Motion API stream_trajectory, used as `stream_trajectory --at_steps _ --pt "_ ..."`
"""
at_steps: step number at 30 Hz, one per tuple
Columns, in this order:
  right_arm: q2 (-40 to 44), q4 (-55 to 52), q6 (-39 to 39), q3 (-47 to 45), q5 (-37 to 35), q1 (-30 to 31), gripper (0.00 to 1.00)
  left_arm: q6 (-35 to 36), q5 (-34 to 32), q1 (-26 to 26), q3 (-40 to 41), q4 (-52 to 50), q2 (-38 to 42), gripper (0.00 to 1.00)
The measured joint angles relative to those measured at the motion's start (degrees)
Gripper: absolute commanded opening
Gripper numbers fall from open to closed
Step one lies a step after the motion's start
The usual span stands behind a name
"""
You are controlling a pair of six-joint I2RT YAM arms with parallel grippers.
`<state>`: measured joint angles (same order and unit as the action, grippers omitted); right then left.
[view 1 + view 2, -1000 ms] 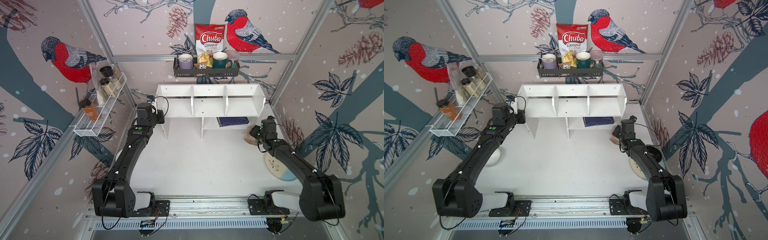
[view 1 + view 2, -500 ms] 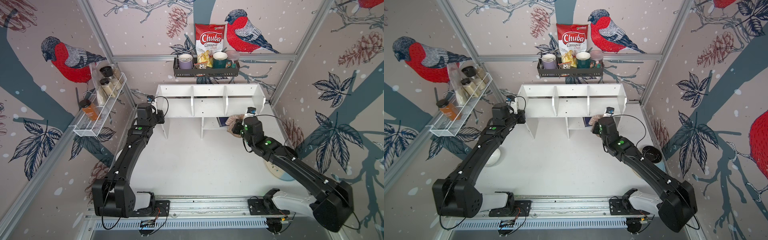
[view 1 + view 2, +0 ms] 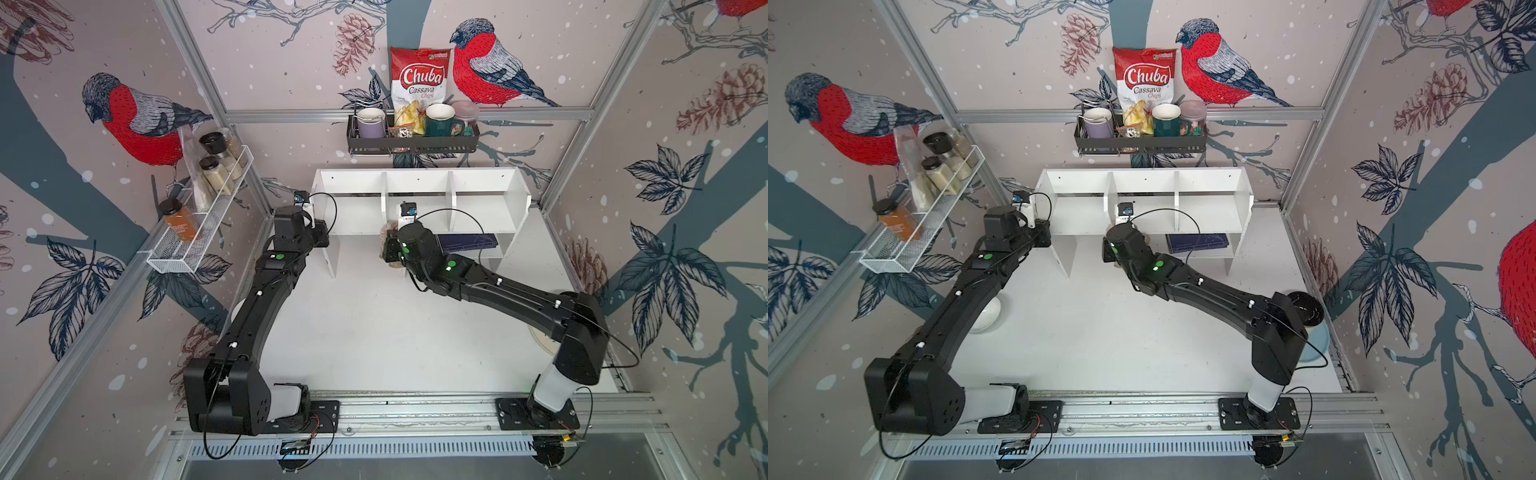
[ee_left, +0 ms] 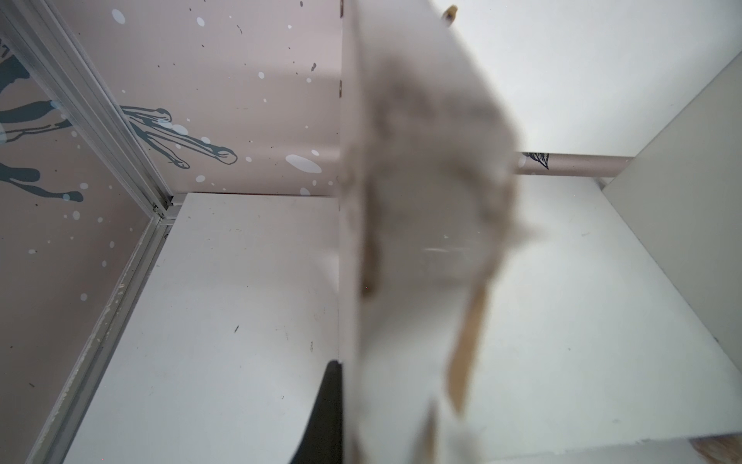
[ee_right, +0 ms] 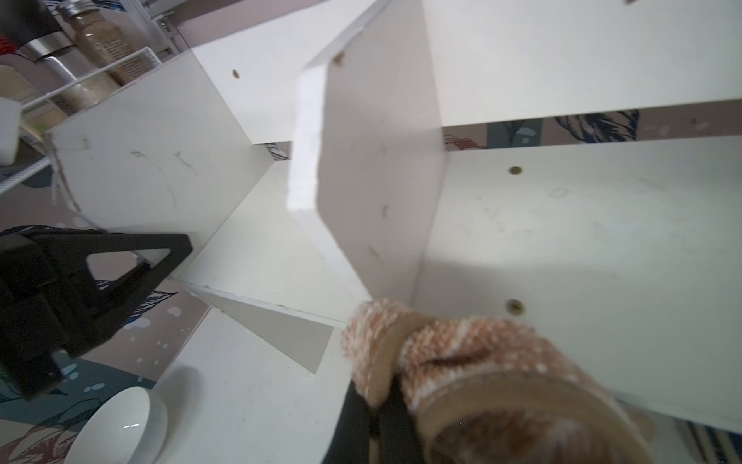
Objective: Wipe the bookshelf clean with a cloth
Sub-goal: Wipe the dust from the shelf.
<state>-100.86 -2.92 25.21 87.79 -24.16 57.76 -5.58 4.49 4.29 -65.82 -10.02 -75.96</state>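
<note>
**Bimanual cell, seen from above and from both wrists.** The wide white wooden bookshelf (image 3: pixel 482 185), with three upper compartments and smaller lower cubbies, stands at the back of the white tabletop (image 3: pixel 374 332). Above it a black metal wall rack (image 3: pixel 411 143) carries mugs and a red-and-white chip bag. The left gripper (image 3: pixel 323 233) sits at the left end of the bookshelf. In the left wrist view the edge of the end panel runs between its jaws, with one black finger (image 4: pixel 323 418) against the outer face (the opposite finger is only a blur), so the jaws are pinching that panel. The right gripper (image 5: pixel 381 405) has its black fingers pressed together on the small tan knitted cloth (image 5: pixel 461 349) with pale flecks, which bunches around and beyond the fingertips. In a top view the cloth (image 3: pixel 389 227) lies at the front edge of the upper board, at the foot of the divider between the left and middle compartments. The right wrist view places it on the middle-compartment side of that divider. Whether it presses on the board or hangs just over it cannot be told. A flat dark blue book-like object (image 3: pixel 467 243) lies in a lower cubby on the right. A round white bowl (image 3: pixel 986 318) rests on the tabletop, partly beneath the left arm. A white wire mesh rack (image 3: pixel 195 245) holding spice jars hangs on the left wall.
</note>
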Motion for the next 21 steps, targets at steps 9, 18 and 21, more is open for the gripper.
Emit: stream_trajectory --at_steps 9,18,21 --pt "-9.6 -0.6 0.1 11.7 3.1 2.7 0.00 0.0 0.0 0.0 0.0 0.0 0.0 0.00" --pt "2.8 -0.5 1.9 -5.5 1.9 -3.3 0.00 0.0 0.0 0.0 0.0 0.0 0.0 0.00" --pt "8.1 -0.2 2.0 -10.9 1.1 -6.4 0.00 0.0 0.0 0.0 0.0 0.0 0.0 0.00"
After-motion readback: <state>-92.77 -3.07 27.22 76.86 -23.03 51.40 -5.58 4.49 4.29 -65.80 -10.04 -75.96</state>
